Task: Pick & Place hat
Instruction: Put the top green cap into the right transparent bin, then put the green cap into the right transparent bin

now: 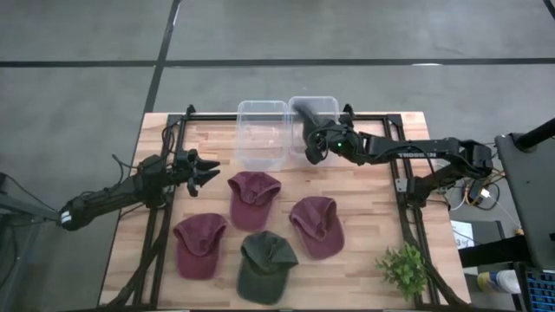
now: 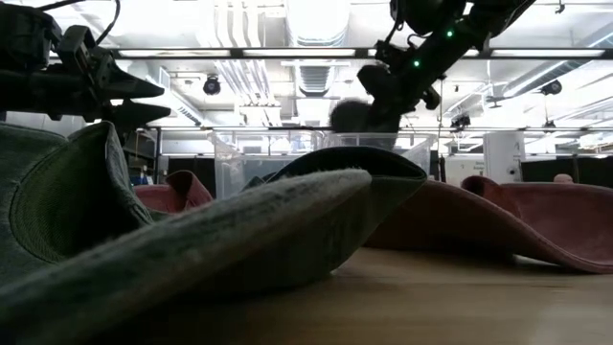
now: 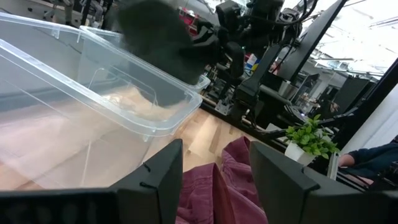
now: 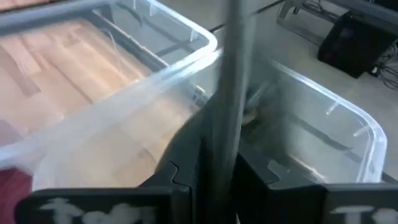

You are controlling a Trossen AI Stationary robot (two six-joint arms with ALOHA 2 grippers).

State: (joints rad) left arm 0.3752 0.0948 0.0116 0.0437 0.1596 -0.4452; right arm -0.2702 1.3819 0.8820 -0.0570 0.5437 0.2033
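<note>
My right gripper (image 1: 314, 146) is shut on a dark grey hat (image 1: 305, 111) and holds it over the right one of two clear bins (image 1: 325, 108). The left wrist view shows that hat (image 3: 155, 37) above the bin's rim. My left gripper (image 1: 208, 167) hovers open at the table's left, just left of a maroon hat (image 1: 254, 195), which shows between its fingers (image 3: 230, 180). Two more maroon hats (image 1: 199, 244) (image 1: 317, 225) and a dark green hat (image 1: 266, 264) lie flat on the table. My right gripper pinches the grey hat's brim (image 4: 233, 93) between its two fingers (image 4: 186, 171), the brim standing edge-on in the gap. The fingers reach toward the table's far left, slanting down. The hat is lifted clear and hangs beyond the fingertips (image 2: 350, 115) over the bin.
The left clear bin (image 1: 262, 130) stands beside the right one at the table's far edge. A small green plant (image 1: 403, 267) sits at the near right corner. Bare wood lies between the hats and the bins. A person's sleeve (image 3: 373, 162) shows beyond the table.
</note>
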